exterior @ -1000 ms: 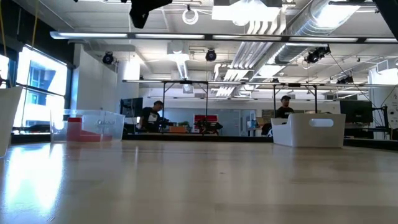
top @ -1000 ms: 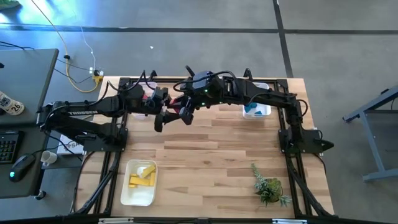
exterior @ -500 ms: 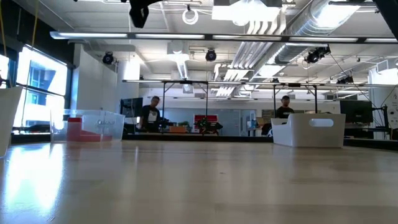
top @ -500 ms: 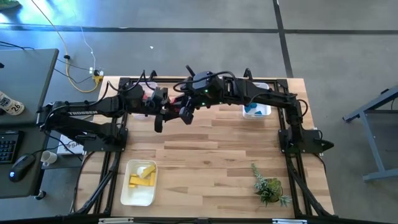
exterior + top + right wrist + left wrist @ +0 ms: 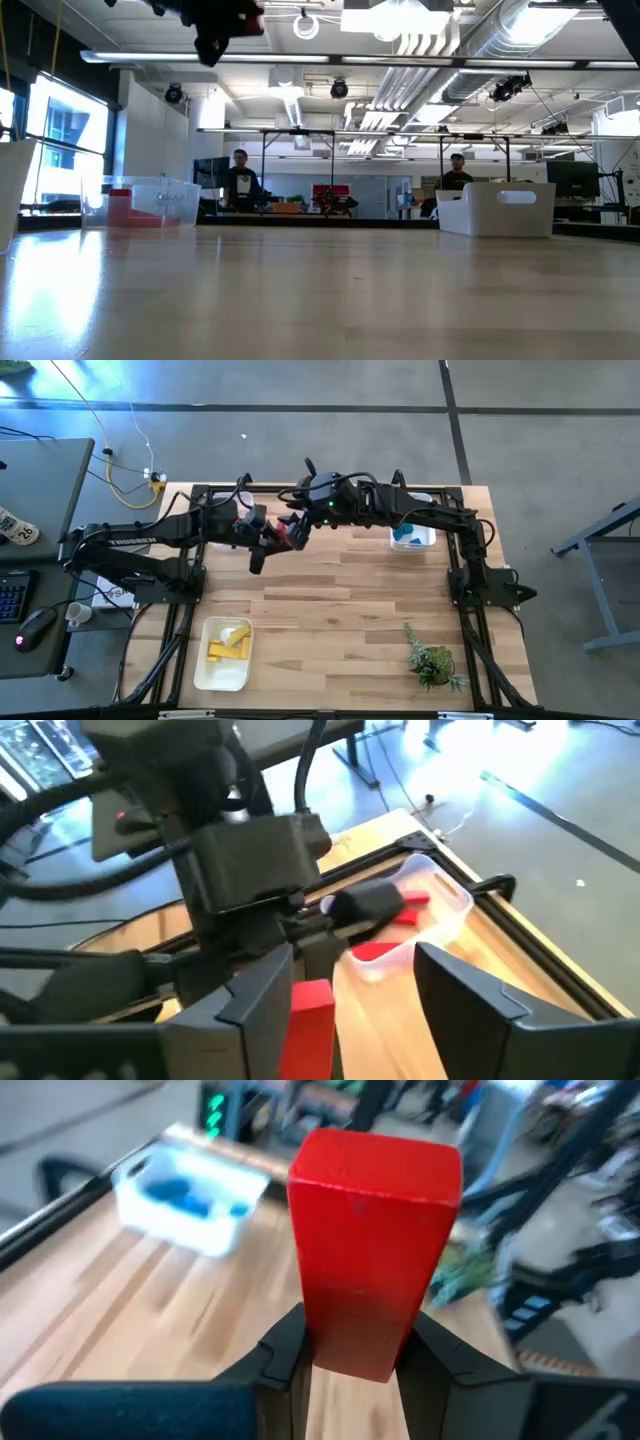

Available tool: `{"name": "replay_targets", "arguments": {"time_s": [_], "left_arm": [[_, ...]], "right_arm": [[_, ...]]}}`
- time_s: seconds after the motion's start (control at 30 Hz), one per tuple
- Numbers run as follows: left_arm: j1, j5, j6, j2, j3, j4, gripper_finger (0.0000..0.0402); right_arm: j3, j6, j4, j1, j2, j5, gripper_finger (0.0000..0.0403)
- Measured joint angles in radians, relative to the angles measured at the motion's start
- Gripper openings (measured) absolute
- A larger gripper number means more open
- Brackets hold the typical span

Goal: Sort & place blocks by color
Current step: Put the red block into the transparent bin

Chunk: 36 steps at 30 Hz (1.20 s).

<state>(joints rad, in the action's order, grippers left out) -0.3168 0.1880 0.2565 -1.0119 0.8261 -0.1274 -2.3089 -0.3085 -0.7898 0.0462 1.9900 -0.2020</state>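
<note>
A red block [image 5: 375, 1230] hangs in the air over the table's far middle, with my left gripper [image 5: 270, 538] shut on it. In the high view the block [image 5: 282, 535] sticks out past the fingers toward the table's right. My right gripper [image 5: 298, 525] stands open just beyond it, its two fingers [image 5: 250, 1010] spread wide and apart from the block [image 5: 311, 1012]. The low view shows the dark gripper and a bit of red [image 5: 250, 20] high above the table top. My left gripper pinches the red block's near end [image 5: 350, 1350] between its two fingers [image 5: 283, 1358], on two opposite long sides. The fingers reach level from the table's left and lie along the block. The block is lifted clear and juts forward past the fingertips.
A clear bin with red blocks [image 5: 425, 905] stands at the far left under my left arm. A white bin with blue blocks [image 5: 412, 536] is at the far right, and a white bin with yellow blocks [image 5: 225, 650] is at the near left. A small green plant [image 5: 432, 660] is at the near right.
My right gripper has let go of the red block and drawn back a little toward the far edge. The block has stayed in the air in my left gripper, which has come down slightly.
</note>
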Motion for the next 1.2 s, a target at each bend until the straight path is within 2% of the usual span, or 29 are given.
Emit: {"name": "replay_targets", "arguments": {"time_s": [0.07, 0.27, 0.47, 0.57, 0.77, 1.0, 1.2], "left_arm": [[-0.016, -0.037, -0.007, 0.008, 0.0, -0.08, 0.0082], [-0.094, -0.24, -0.021, 0.04, 0.0, -0.387, 0.0082], [-0.2, -0.321, 0.078, 0.051, 0.0, -0.684, 0.0082], [-0.246, -0.353, 0.1, 0.049, 0.0, -0.77, 0.0082], [-0.344, -0.441, 0.111, 0.043, 0.0, -0.852, 0.0082], [-0.463, -0.393, 0.089, 0.006, 0.0, -0.914, 0.0091], [-0.519, -0.381, 0.063, -0.052, 0.0, -0.916, 0.0136]], "right_arm": [[0.0, 0.0, -0.011, 0.005, 0.0, 0.0, 0.02], [0.0, 0.003, -0.049, 0.013, 0.0, 0.003, 0.0206], [0.0, 0.029, -0.065, 0.015, 0.0, 0.004, 0.0206], [0.0, 0.046, -0.065, 0.015, 0.0, 0.005, 0.0206], [0.0, 0.048, -0.066, 0.015, 0.0, 0.008, 0.0207], [0.0, 0.048, -0.066, 0.015, 0.0, 0.018, 0.0207], [0.0, 0.047, -0.094, 0.015, 0.0, 0.018, 0.0207]]}}
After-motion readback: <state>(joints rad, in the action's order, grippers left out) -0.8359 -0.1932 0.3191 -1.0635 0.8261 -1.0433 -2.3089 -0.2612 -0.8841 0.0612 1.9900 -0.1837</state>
